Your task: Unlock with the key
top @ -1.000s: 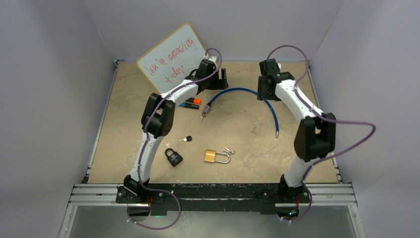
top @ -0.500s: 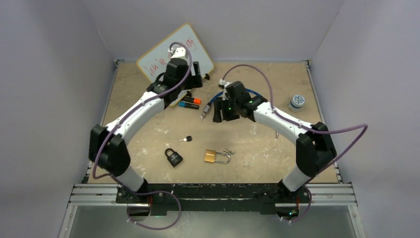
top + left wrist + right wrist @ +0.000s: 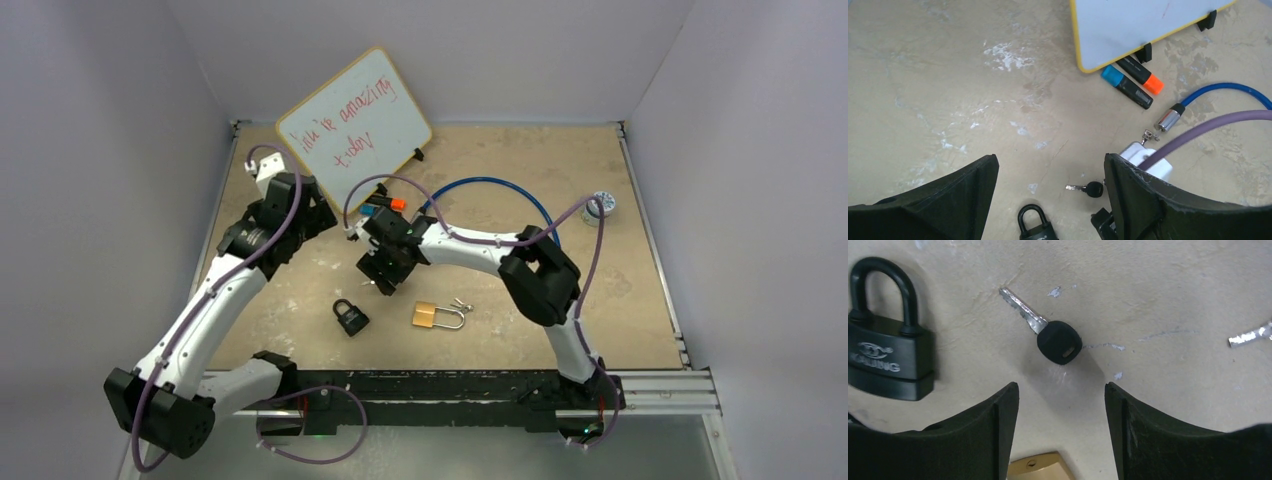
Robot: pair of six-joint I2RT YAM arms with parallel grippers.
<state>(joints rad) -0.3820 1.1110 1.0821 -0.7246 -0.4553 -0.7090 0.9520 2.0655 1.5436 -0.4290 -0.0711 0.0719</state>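
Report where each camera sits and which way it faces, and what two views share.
Top external: above, behind the bases, looking down on the table; both arms show.
Left wrist: angled down toward whiteboard; open left gripper shows.
Right wrist: down, close over the key; open right gripper shows.
Shared: wrist views both show key, black padlock.

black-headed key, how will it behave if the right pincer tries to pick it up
The key looks thin and lies flat on the table, so it will probably slide rather than lift unless pinched by its thicker head. It is likely light and stiff. The open right pincer hangs above it; a nudge to the blade would probably spin it.
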